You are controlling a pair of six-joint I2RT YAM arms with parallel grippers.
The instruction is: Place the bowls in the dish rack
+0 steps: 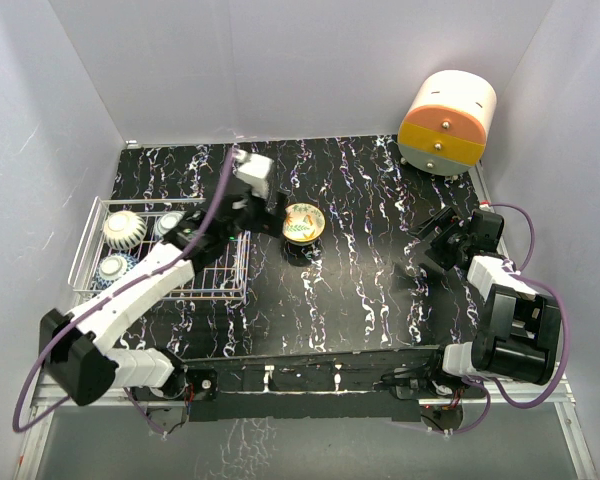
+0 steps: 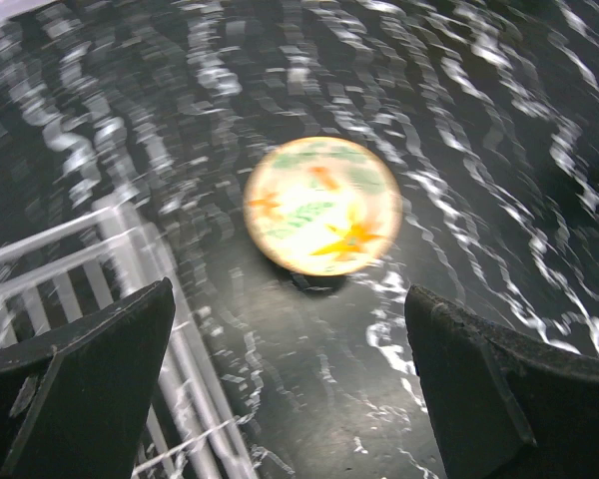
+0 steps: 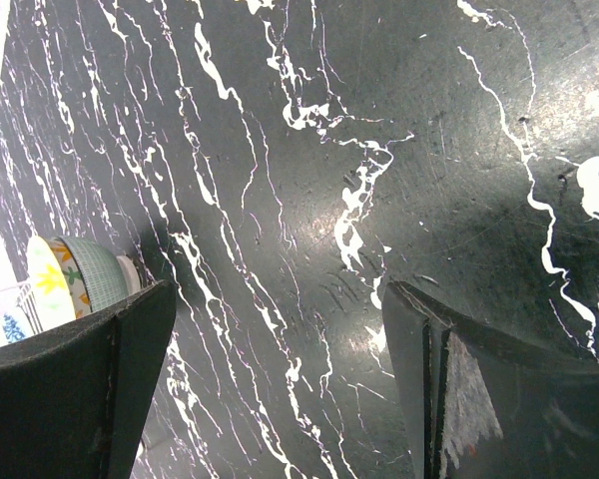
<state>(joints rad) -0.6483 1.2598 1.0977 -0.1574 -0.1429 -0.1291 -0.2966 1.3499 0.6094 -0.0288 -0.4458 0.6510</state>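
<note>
A yellow-floral bowl [image 1: 303, 222] sits upright on the black marbled table, just right of the white wire dish rack [image 1: 216, 283]. My left gripper [image 1: 267, 212] hovers open between the rack's right rim and this bowl. In the left wrist view the bowl [image 2: 322, 205] lies blurred ahead of the empty, open gripper [image 2: 290, 389], with the rack's wires [image 2: 130, 254] at the left. Three bowls rest in the rack: a ribbed white one [image 1: 123, 229], a blue one [image 1: 115, 268] and another [image 1: 170, 225] partly hidden by my arm. My right gripper [image 1: 427, 240] is open and empty; its view catches the yellow bowl [image 3: 75, 279] far left.
A cream-and-orange cylindrical drawer unit [image 1: 447, 122] stands at the back right corner. White walls enclose the table on three sides. My left arm stretches diagonally across the rack, from its front left to its back right.
</note>
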